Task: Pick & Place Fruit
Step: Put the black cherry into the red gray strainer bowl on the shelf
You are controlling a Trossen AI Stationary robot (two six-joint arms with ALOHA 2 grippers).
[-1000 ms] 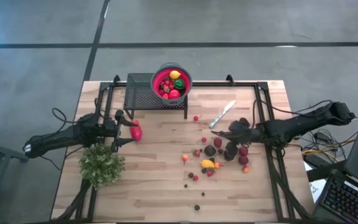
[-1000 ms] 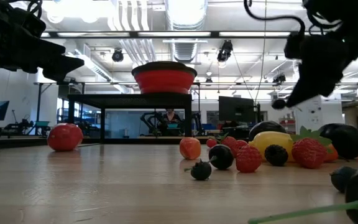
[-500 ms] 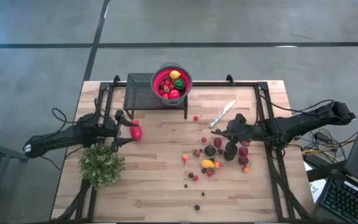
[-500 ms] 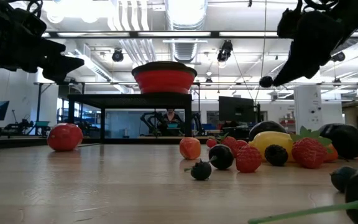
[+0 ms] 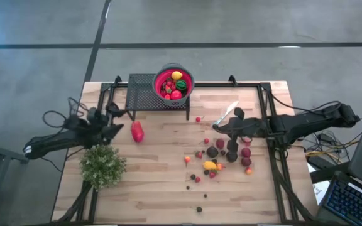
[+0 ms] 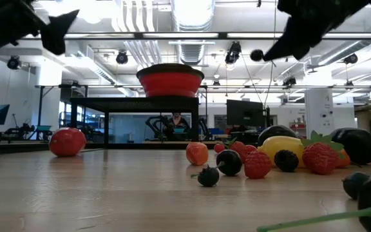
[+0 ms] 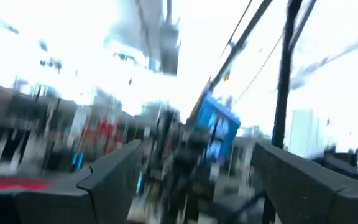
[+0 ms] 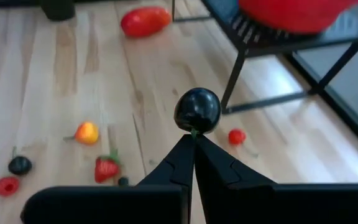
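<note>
My right gripper is shut on a dark round berry and hangs high over the table, right of the black rack; the berry also shows in the low view. The rack bears a red bowl that holds several fruits. Loose small fruits lie on the wood below and to the near side of my right gripper. A larger red fruit rests on the table at the left. My left gripper is open and empty, tipped upward near the left edge. My right gripper pinches the berry's thin green stem between the very tips of its two fingers. The fingers slant down from the table's right side. The berry sits just past the fingertips, lifted clear of the table.
A silver knife lies beside my right gripper, partly under it. A bushy green plant stands at the near left, by the left arm. Bare wood lies between the large red fruit and the scattered fruits.
My right gripper has risen with the dark berry and drifted toward the rack, staying shut. My left gripper has tipped upward and drawn back from the large red fruit toward the left edge, still open; the fruit has stayed in place.
</note>
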